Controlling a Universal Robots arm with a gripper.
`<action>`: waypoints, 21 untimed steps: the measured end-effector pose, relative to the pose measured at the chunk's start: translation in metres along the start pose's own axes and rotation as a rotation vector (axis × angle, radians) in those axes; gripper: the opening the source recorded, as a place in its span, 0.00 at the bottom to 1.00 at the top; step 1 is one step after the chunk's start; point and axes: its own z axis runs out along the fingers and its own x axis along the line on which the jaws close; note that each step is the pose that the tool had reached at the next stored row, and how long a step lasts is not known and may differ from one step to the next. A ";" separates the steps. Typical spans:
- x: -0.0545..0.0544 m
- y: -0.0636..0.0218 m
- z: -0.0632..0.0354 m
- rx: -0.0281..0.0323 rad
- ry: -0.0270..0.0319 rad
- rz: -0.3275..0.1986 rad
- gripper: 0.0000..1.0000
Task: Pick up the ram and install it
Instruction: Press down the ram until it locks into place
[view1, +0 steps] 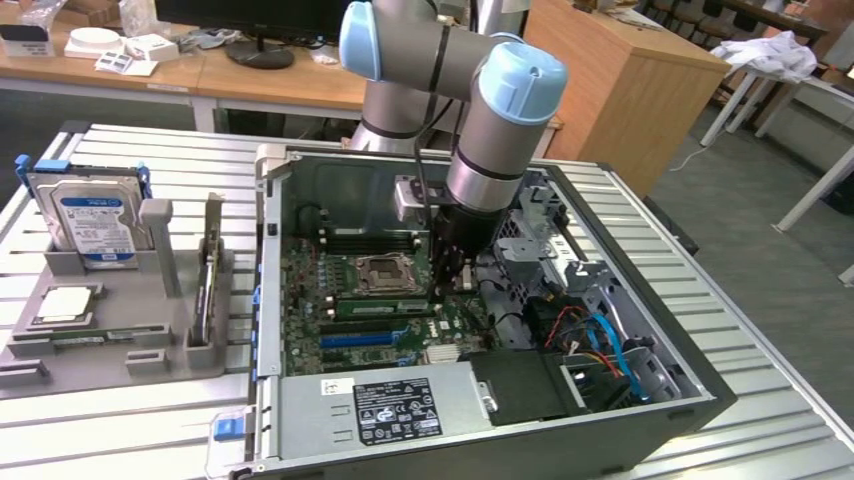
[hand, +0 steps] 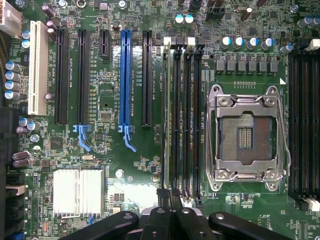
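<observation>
The open computer case (view1: 694, 385) lies on its side on a ribbed metal table (view1: 120, 430). It holds the green motherboard (view1: 334, 345), a grey power supply (view1: 387, 405) with a black label, and blue and orange cables (view1: 607, 345) in the corner at the exterior view's right. Beside the case, at the exterior view's left, a grey moulded tray (view1: 80, 350) carries a silver hard drive (view1: 94, 215) upright in its cradle and a flat square chip (view1: 64, 305) in a recess.

The ram (hand: 165, 120) stands on edge in the bank of long black slots (hand: 186, 120) just beside the square metal processor socket (hand: 247, 132). From my wrist camera it is a thin green line, its long axis parallel to the slots. In the exterior view, the ram (view1: 380, 307) runs along the near side of the socket.

My gripper (hand: 169, 194) is down inside the case, fingers pressed together with nothing between them. The black tips sit at one end of the ram; whether they touch it I cannot tell. In the exterior view, my gripper (view1: 447, 275) hangs straight down over the board.
</observation>
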 end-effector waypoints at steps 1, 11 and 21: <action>0.000 0.0000 -0.0004 0.0001 -0.0003 0.000 0.11; 0.000 0.0005 -0.0157 0.0000 0.0002 0.000 0.11; 0.000 0.0009 -0.0268 0.0001 -0.0002 0.000 0.11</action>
